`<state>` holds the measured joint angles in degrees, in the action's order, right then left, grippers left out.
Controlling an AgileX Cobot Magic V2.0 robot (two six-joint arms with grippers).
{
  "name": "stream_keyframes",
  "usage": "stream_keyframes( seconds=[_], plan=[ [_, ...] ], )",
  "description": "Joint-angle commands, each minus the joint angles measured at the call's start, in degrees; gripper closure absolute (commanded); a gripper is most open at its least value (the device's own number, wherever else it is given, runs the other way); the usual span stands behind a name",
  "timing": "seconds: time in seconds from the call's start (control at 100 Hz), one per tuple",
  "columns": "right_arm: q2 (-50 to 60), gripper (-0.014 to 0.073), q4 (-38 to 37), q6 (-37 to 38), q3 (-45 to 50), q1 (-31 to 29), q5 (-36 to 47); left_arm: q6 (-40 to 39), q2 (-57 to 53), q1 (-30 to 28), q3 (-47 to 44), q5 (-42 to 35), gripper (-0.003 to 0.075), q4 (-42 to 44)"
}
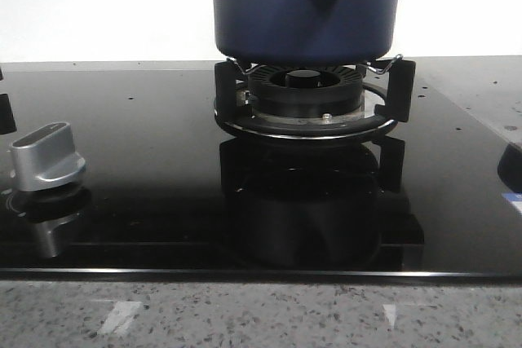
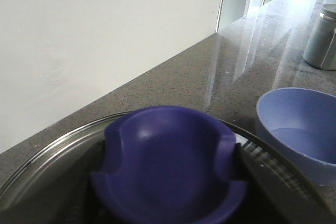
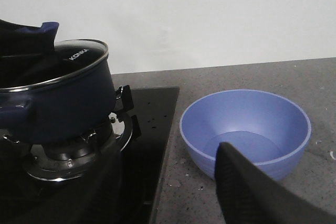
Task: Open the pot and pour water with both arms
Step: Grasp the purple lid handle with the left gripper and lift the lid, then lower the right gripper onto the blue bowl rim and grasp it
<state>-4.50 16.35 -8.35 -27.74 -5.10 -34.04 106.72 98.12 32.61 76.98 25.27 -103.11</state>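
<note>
Grey stone counter, white wall behind. Pot [image 1: 303, 7] sits on burner [image 1: 306, 102], glass lid [image 3: 52, 69] still on, so opening comes first. Your left gripper [image 2: 168, 182] is poised at lid knob [image 2: 168, 163], fingers straddling it; grasped or not, can't tell. Right gripper finger [image 3: 247, 187] hovers near empty blue bowl [image 3: 245, 129]; spread can't tell.
</note>
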Motion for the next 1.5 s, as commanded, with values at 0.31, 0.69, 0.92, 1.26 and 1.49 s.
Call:
stream_keyframes(
  seconds=[0.31,0.69,0.92,1.26,1.49],
  plan=[
    [-1.4,0.023,0.0,-0.4,-1.2,-0.4,3.0,-0.2,-2.1,0.6,1.7,2.5,0.0533,-4.2],
    [-1.4,0.023,0.0,-0.4,-1.2,-0.4,3.0,-0.2,-2.3,0.6,3.7,5.7,0.0528,-4.2],
    [-1.4,0.023,0.0,-0.4,-1.2,-0.4,2.9,-0.2,-2.3,0.6,4.2,5.8,0.0451,-4.2],
    [-1.4,0.023,0.0,-0.4,-1.2,-0.4,2.8,-0.2,-2.6,0.6,4.9,5.6,0.0405,-4.2],
    [-1.4,0.023,0.1,-0.4,-1.2,-0.4,2.8,-0.2,-5.7,-0.1,5.9,3.3,0.0405,-3.8]
  ],
)
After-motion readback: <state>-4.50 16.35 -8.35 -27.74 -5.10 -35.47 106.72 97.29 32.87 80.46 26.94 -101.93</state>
